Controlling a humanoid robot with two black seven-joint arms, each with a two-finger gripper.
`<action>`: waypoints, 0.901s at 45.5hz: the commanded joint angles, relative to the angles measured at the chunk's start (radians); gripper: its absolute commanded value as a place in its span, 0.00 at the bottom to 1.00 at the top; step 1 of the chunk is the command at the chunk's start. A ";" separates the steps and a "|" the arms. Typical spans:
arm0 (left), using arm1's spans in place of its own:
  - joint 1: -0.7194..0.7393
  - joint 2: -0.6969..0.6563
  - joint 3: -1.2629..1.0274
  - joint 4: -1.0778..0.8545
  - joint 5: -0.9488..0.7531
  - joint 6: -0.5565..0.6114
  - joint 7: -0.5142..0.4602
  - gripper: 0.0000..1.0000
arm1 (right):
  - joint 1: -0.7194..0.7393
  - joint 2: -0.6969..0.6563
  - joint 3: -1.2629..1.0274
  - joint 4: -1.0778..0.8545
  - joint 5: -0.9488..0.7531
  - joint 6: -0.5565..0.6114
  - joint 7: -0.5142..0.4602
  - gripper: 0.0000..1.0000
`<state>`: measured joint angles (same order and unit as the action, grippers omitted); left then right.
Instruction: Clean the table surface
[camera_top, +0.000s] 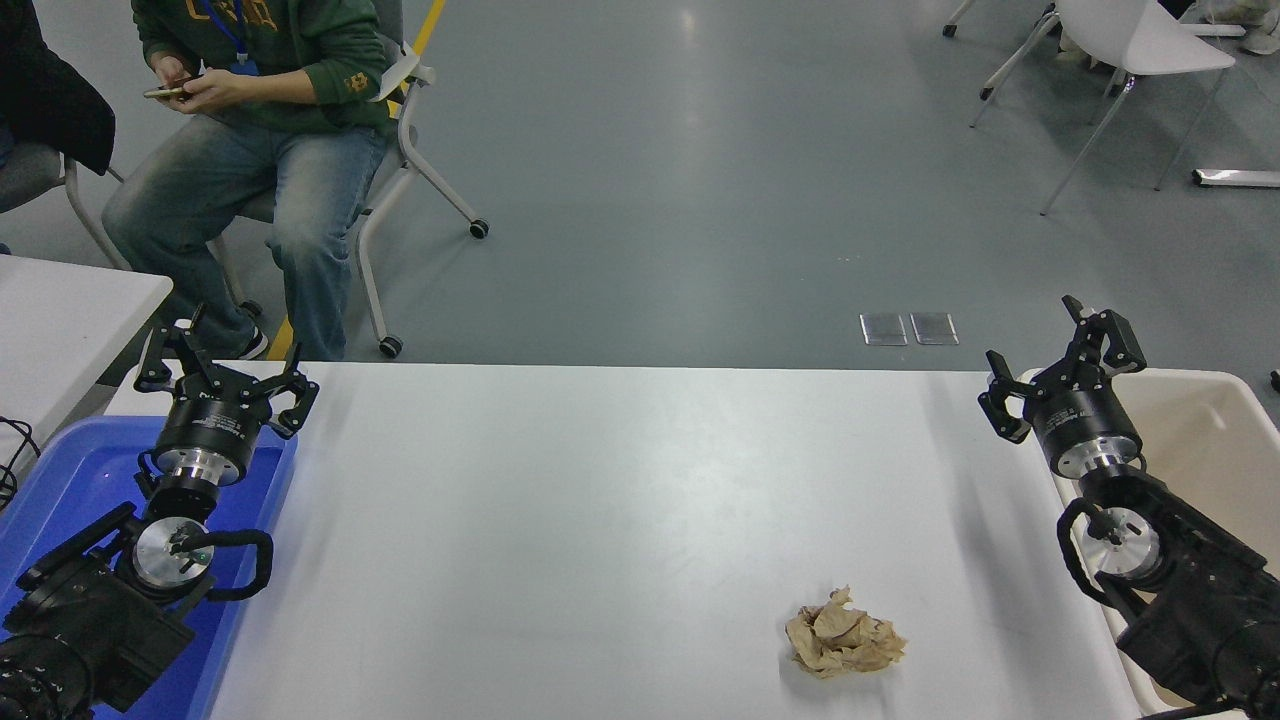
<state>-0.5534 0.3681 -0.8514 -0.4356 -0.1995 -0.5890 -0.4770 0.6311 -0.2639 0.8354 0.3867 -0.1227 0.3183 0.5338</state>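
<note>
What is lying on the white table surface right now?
One crumpled tan paper wad lies near the front right of the table surface. The strip beneath the right arm is covered.

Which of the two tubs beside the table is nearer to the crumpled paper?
The beige tub at the table's right end, under the right arm; the crumpled paper lies toward that end, far from the blue tub at the left.
</note>
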 joint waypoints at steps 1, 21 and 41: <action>0.000 0.000 0.000 0.000 0.000 0.000 0.000 1.00 | -0.008 0.000 -0.001 -0.017 0.012 0.005 0.012 1.00; 0.000 0.000 0.000 0.000 0.000 0.000 0.000 1.00 | -0.022 -0.028 -0.006 0.012 0.014 0.047 -0.027 1.00; 0.001 0.000 0.000 0.000 0.000 0.000 0.000 1.00 | -0.018 -0.093 -0.009 0.081 0.017 0.111 -0.228 1.00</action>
<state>-0.5534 0.3681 -0.8514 -0.4357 -0.1994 -0.5890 -0.4770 0.6178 -0.3128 0.8279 0.4094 -0.1093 0.4095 0.4694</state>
